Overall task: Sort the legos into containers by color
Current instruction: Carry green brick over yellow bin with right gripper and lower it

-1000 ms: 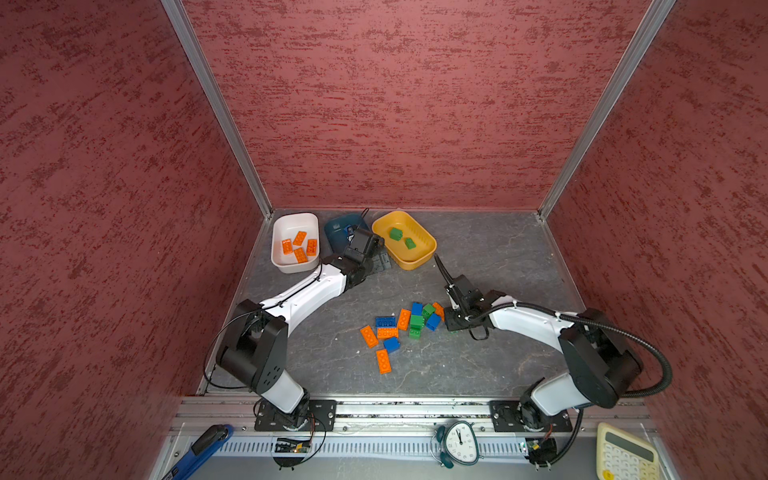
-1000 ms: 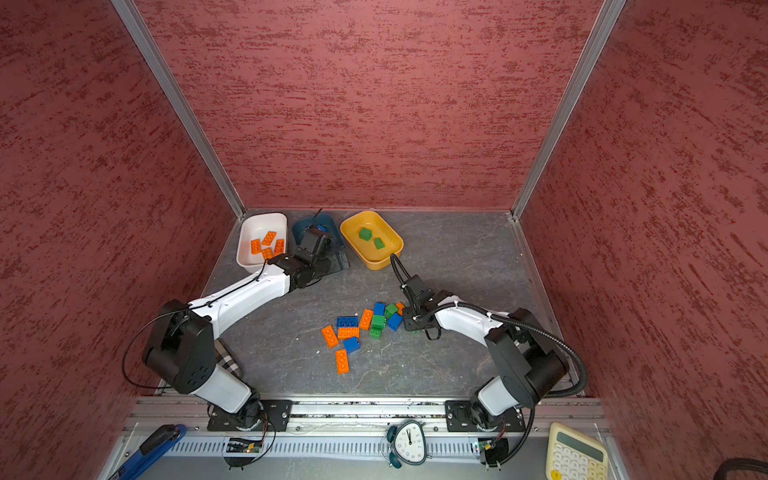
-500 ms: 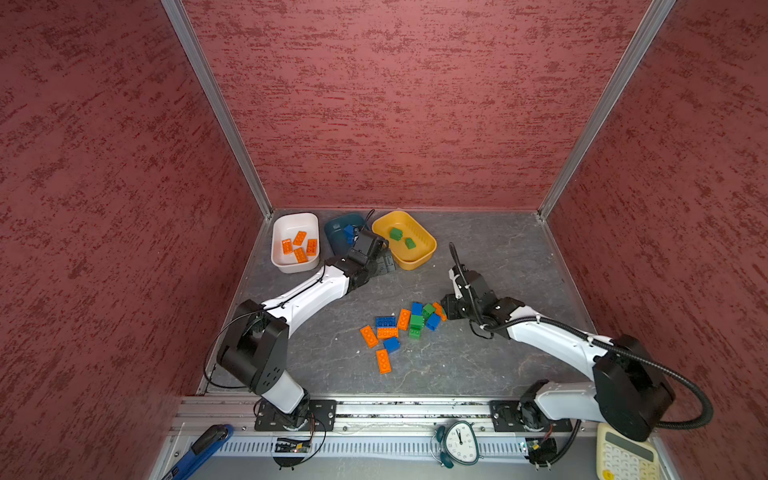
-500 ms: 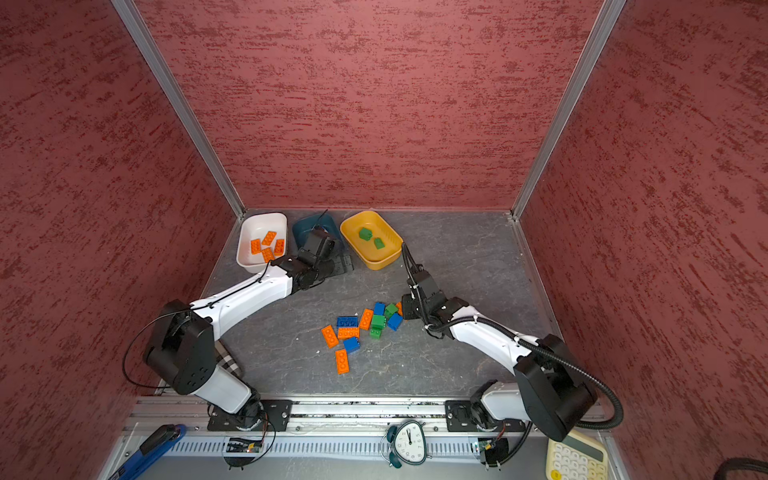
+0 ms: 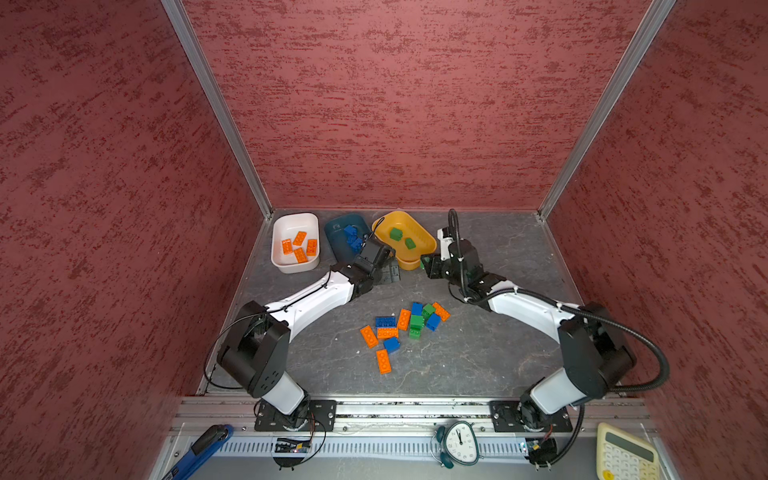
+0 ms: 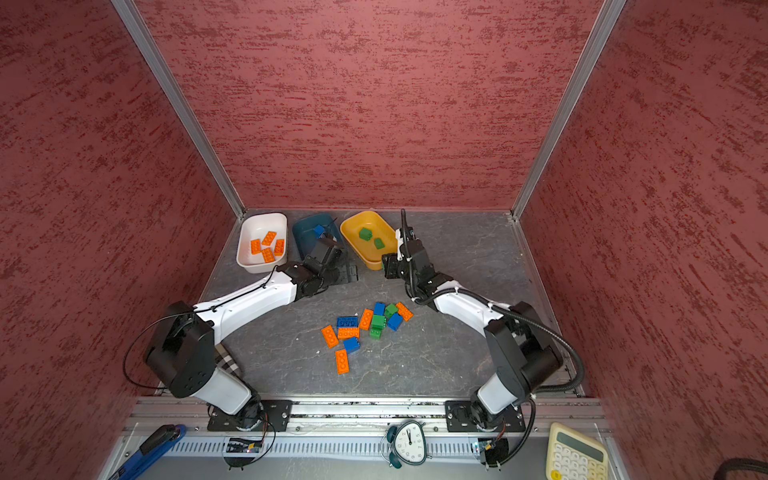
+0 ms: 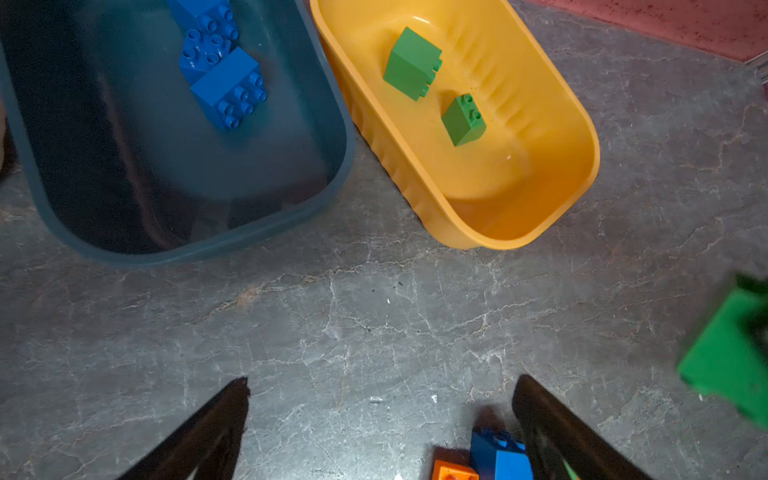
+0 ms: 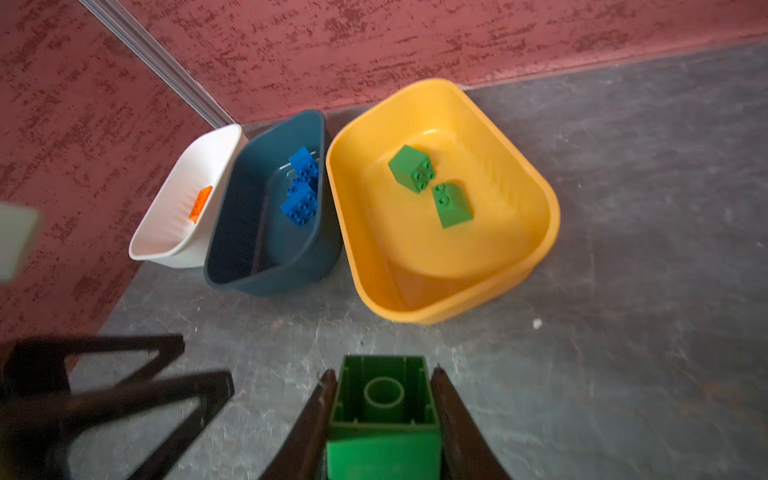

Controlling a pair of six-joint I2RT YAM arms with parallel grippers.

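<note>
The right gripper [image 8: 382, 372] pinches a square green plastic brick [image 8: 382, 419] before the ribbed yellow plastic tub [image 8: 511, 232], seemingly because greens belong there; the left gripper [image 7: 384, 381] hangs spread.

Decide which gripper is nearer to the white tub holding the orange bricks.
Left. The left gripper hangs open before the teal tub, next to the white tub; the right gripper, shut on a green brick, is farther off, by the yellow tub.

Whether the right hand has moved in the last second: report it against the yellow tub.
Yes. The right hand, shut on a green lego, has moved from beside the loose legos back to the near end of the yellow tub.
</note>
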